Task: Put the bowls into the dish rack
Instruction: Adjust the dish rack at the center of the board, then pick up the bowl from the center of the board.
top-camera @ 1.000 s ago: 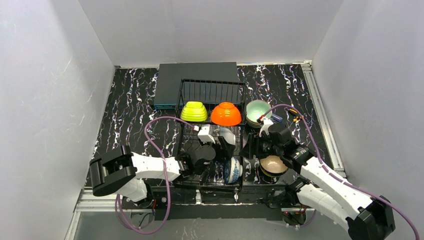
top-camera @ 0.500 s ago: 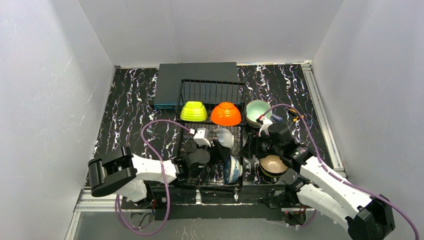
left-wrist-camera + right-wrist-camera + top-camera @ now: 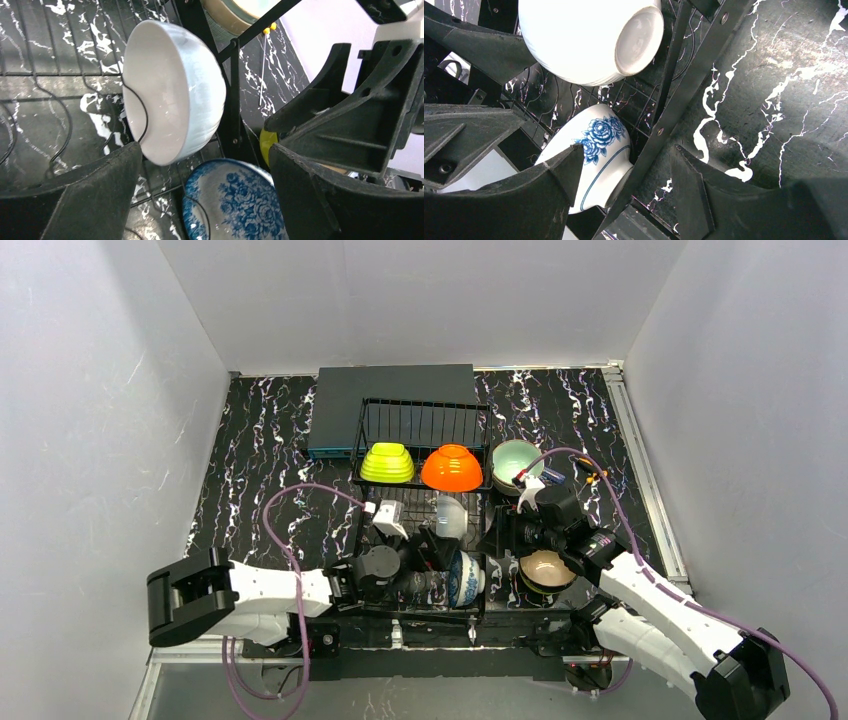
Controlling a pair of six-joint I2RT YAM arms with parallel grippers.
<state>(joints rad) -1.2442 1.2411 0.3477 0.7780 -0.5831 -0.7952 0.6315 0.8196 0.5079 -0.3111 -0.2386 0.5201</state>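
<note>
Left pincer [image 3: 205, 150] released, empty; white bowl [image 3: 175, 85] racked just beyond. Right pincer [image 3: 626, 150] spread astride dish rack [image 3: 691, 75] rail, patterned bowl [image 3: 599, 135] part-hidden.

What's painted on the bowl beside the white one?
Blue flowers on the patterned bowl; best in right wrist view.

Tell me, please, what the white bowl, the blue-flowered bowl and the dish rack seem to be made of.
White bowl: probably glazed ceramic, though glossy plastic is possible; smooth skin with soft highlights.
Blue-flowered bowl: likely glazed ceramic or porcelain; blue roses on a shiny white surface.
Dish rack: apparently metal wire and bar with a black coating; thin bent rods, dull finish.
</note>
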